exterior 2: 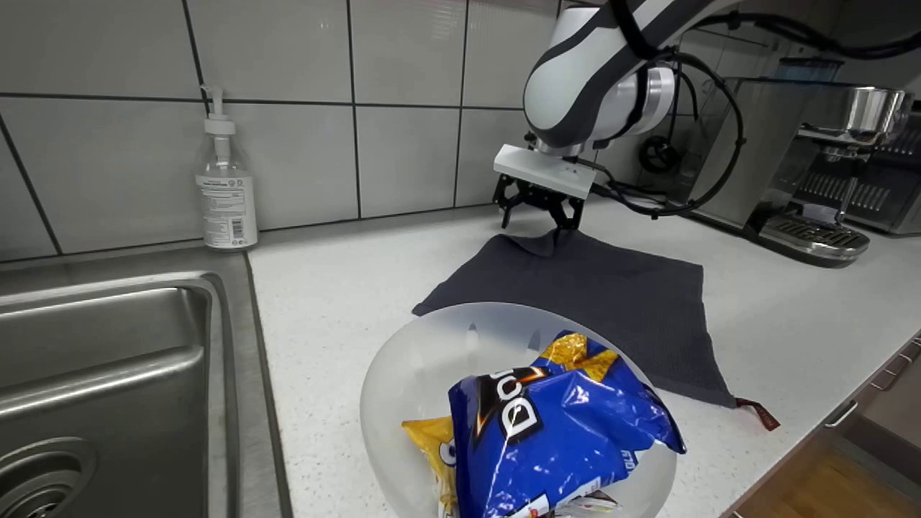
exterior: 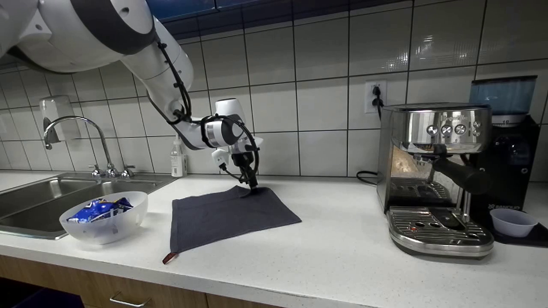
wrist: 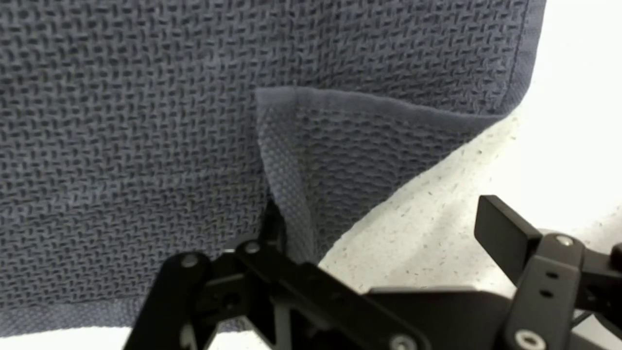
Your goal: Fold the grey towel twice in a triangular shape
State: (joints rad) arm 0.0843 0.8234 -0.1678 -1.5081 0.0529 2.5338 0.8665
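Note:
The grey towel lies mostly flat on the white counter, and it also shows in an exterior view. A small corner flap at its back edge is folded over onto the towel. My gripper points down at this back edge. In the wrist view the gripper is open, its fingers wide apart. The left finger stands on the towel against the flap's edge, its tip partly hidden by the flap. The right finger is over bare counter beyond the towel. The gap also shows in an exterior view.
A frosted bowl with blue snack bags stands beside the towel, near the sink. A soap bottle stands by the tiled wall beside the sink. A coffee machine is on the opposite side. The towel's red-brown loop lies near the counter's front edge.

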